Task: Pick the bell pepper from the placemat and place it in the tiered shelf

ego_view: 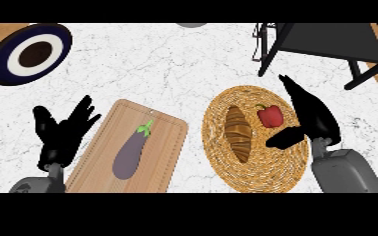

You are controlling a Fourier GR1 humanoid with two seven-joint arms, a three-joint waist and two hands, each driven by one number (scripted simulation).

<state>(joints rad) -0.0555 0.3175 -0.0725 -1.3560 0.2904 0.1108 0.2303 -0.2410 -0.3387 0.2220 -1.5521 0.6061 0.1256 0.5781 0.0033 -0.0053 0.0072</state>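
Red bell pepper [270, 115]: on round woven placemat [255, 175], beside a croissant [238, 130]. Right hand [314, 116]: spread, just right of the pepper, thumb below it, not gripping. Tiered shelf [317, 45]: upper right. Left hand [63, 132]: resting, fingers spread, lower left. Eggplant [131, 152] on wooden cutting board [159, 152]. Dark-rimmed plate [33, 52]: upper left. No legible writing.

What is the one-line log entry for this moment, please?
right hand: open, beside bell pepper | bell pepper: on placemat | left hand: open, resting

Eggplant [131, 151] on board [164, 130]; croissant [238, 130]; plate [62, 36].
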